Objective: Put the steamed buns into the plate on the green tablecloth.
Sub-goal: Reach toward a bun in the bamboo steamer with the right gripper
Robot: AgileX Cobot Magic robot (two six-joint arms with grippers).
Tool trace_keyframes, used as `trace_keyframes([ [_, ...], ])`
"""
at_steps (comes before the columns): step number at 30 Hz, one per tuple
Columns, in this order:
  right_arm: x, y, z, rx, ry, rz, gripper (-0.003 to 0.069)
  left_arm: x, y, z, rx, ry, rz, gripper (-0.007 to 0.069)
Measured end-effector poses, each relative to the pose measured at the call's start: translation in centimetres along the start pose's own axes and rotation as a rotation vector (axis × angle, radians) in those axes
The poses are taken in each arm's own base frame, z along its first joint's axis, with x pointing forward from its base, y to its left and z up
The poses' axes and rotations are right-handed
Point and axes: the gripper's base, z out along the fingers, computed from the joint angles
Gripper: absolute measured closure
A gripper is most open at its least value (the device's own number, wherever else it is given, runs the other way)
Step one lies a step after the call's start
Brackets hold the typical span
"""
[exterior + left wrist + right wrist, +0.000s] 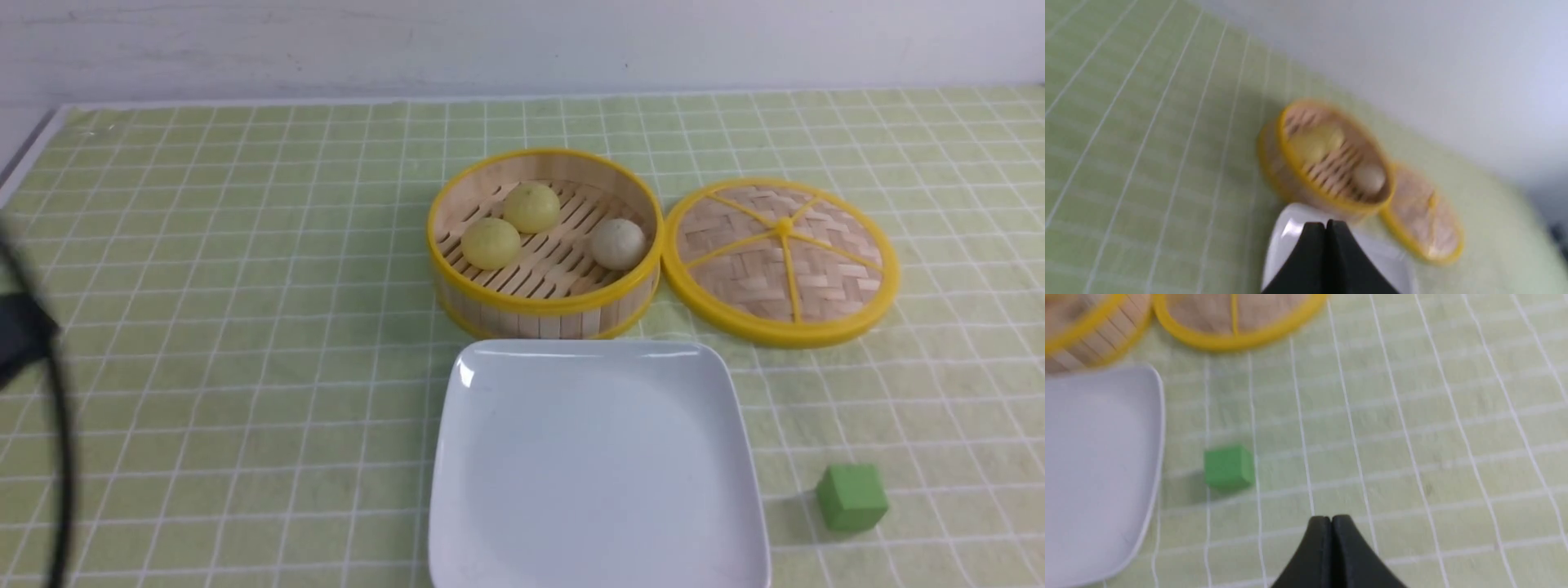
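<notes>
Steamer (545,306) open on top, lid (782,261) beside it, plate (598,523) bare, green cube (851,496) right of plate

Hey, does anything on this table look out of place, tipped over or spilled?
Only the green cube looks out of place: a lone block on the tablecloth right of the empty white plate, unrelated to the food set. The bamboo steamer sits upright holding the steamed buns, its lid lies flat beside it, and nothing is spilled.

Left end effector (1326,223), right end effector (1332,517): black tapered wedges.
</notes>
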Motion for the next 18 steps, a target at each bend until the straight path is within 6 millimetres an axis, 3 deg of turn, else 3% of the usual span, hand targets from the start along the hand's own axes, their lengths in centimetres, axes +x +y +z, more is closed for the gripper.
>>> trace_keyframes([
  [1,0.0,0.0,0.2,0.003,0.015,-0.003,0.0674,-0.1,0.1,0.6,-0.018,0.033,0.006,0.0622],
  [3,-1.2,1.1,2.7,-0.076,0.168,-0.016,0.0673,-0.7,0.2,3.2,-0.12,0.297,0.098,0.0622],
  [4,-1.2,1.2,2.6,-0.089,0.166,-0.021,0.0673,-0.8,0.1,3.3,-0.126,0.32,0.105,0.0622],
  [5,-1.9,2.4,4.7,-0.204,0.252,-0.05,0.0671,-1.1,0.4,5.1,-0.161,0.439,0.146,0.0622],
  [7,-2.5,3.5,6.6,-0.337,0.313,-0.081,0.0666,-1.3,0.7,6.8,-0.181,0.524,0.166,0.0622],
  [10,-3.3,4.8,8.6,-0.482,0.354,-0.102,0.0661,-1.2,1.0,7.9,-0.193,0.565,0.172,0.0622],
  [13,-5.0,7.5,11.5,-0.661,0.386,-0.169,0.0657,-1.2,1.4,9.0,-0.205,0.595,0.171,0.0622],
  [14,-5.1,7.6,11.7,-0.665,0.387,-0.175,0.0657,-1.2,1.4,9.1,-0.205,0.594,0.171,0.0622],
  [18,-9.0,11.3,15.1,-0.647,0.351,-0.288,0.0645,-1.3,1.5,9.4,-0.208,0.59,0.172,0.0622],
])
